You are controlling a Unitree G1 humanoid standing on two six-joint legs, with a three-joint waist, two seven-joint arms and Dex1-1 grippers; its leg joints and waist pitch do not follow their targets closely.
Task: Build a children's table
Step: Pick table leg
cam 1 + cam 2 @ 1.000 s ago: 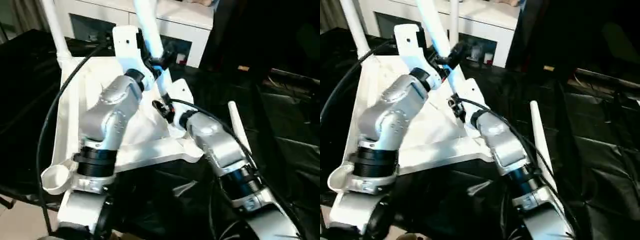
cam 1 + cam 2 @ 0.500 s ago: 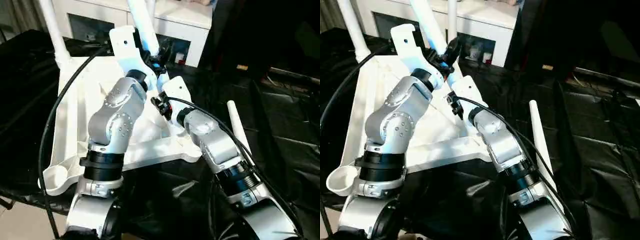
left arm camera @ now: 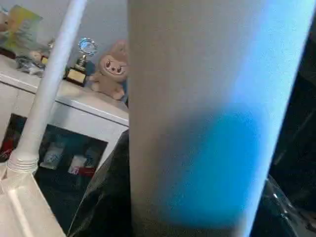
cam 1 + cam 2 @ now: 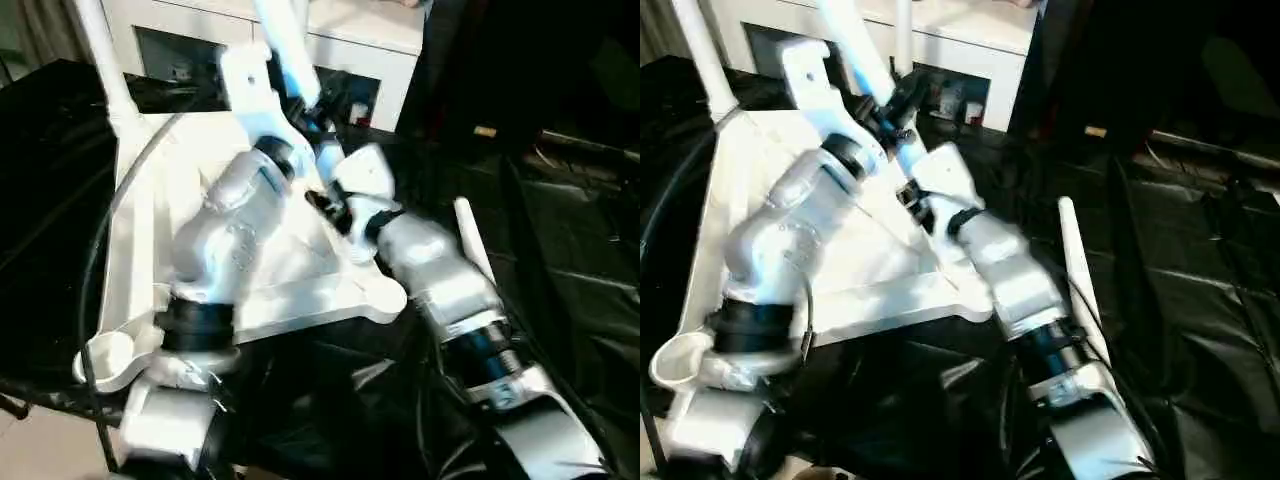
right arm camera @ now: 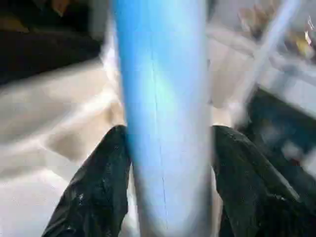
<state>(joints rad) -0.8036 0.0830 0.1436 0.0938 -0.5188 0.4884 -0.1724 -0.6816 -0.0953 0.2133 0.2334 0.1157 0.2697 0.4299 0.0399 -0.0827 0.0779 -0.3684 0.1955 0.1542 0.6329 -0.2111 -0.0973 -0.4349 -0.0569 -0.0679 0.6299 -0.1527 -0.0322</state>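
Right wrist view has the leg (image 5: 163,113) running lengthwise between the right gripper (image 5: 168,197) fingers, pinched; left gripper (image 4: 305,105) clamps the same leg higher up, long axis leaning over the near-right socket of the tabletop (image 4: 140,230).

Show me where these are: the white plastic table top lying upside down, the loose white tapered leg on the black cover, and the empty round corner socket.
White plastic table top (image 4: 135,250), left eye view, ribbed underside.
Loose white leg (image 4: 472,245), left eye view, mid-shaft.
Empty round corner socket (image 4: 106,355), left eye view, rim.
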